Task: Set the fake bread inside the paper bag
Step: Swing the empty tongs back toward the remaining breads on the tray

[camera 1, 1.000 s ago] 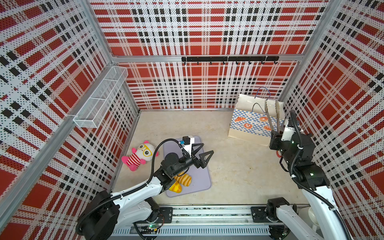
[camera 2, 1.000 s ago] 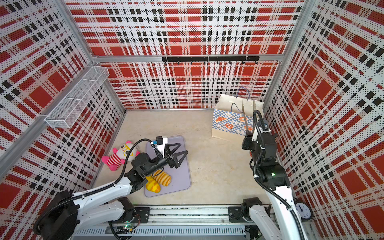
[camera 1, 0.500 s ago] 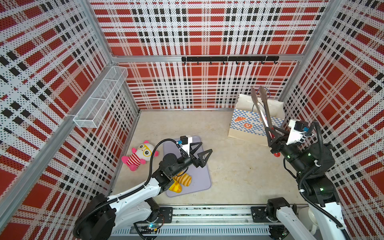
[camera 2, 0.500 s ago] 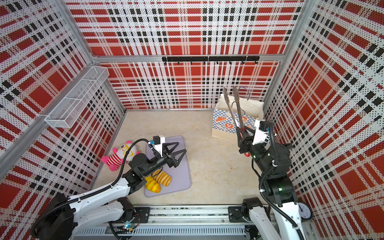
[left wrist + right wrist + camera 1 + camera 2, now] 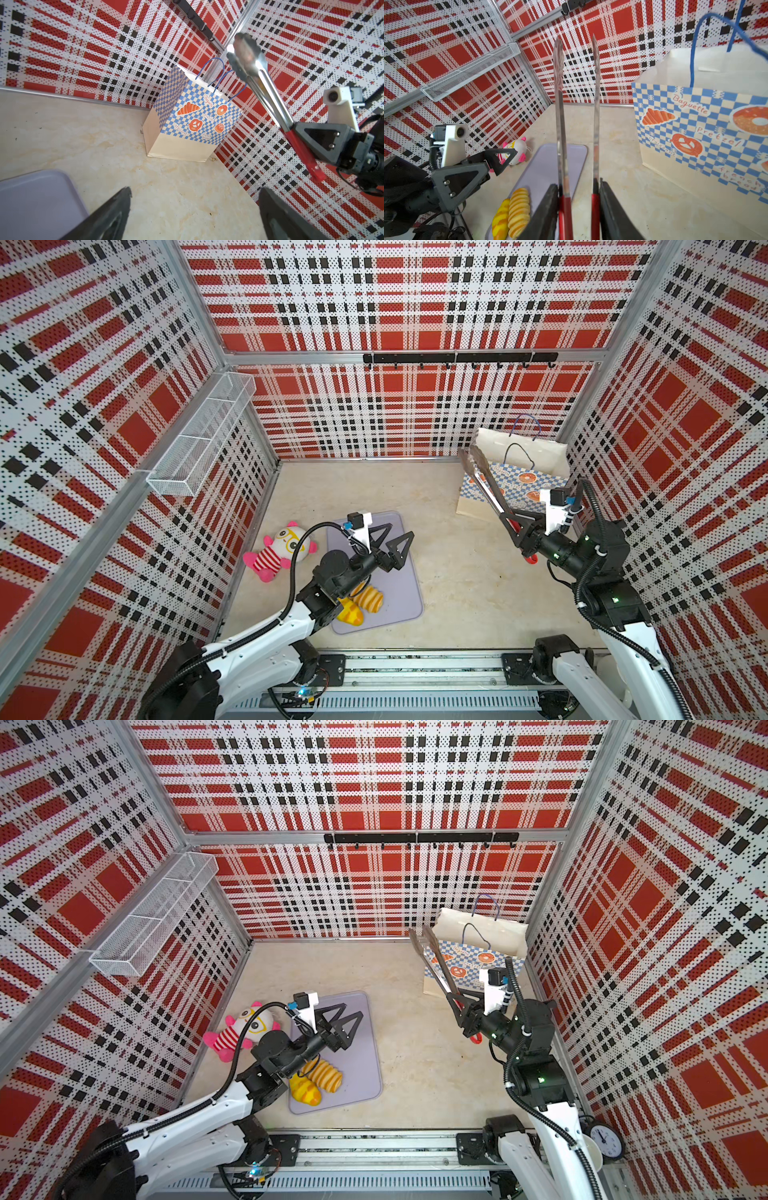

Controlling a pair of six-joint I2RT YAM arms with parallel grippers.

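Two ridged golden pieces of fake bread lie side by side on the near end of a lilac tray, also in the right wrist view as fake bread. My left gripper hovers open and empty over the tray's far half. The paper bag stands upright and open in the back right corner. My right gripper is shut on the red handles of metal tongs. The tongs' tips are slightly apart, hold nothing, and sit in front of the bag's left top corner.
A pink-and-white striped plush doll lies left of the tray by the left wall. A wire basket hangs on the left wall and a black hook rail on the back wall. A small clock stands by the right arm's base.
My right arm has drawn back from the bag and tilted the tongs leftward, so their tips moved from above the bag's mouth to its left corner. The left gripper barely moved.
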